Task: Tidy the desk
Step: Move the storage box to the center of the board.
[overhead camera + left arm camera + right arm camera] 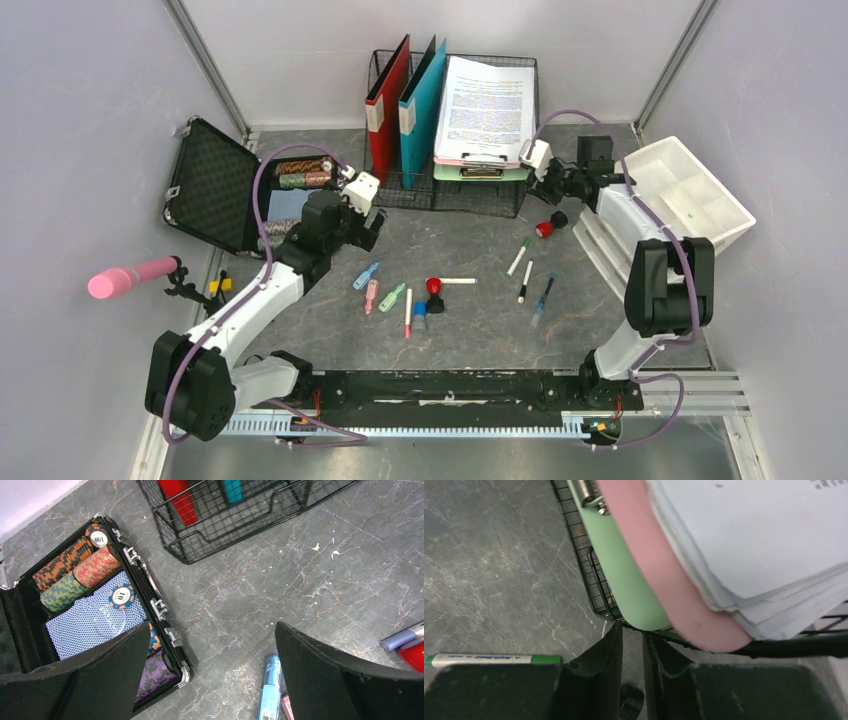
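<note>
Left jaws wide apart — above desk [300, 580]

Dark mottled desk [480, 330] with scattered pens [518, 256], wire basket [470, 202], black case [210, 185]

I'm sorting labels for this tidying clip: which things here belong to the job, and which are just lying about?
Belong to the job:
desk
loose pens and markers
red stamp
white divided tray
wire basket
open chip case, probably

Just lying about:
pink-tipped rod, off the desk's left edge
yellow clamp beside it
</note>
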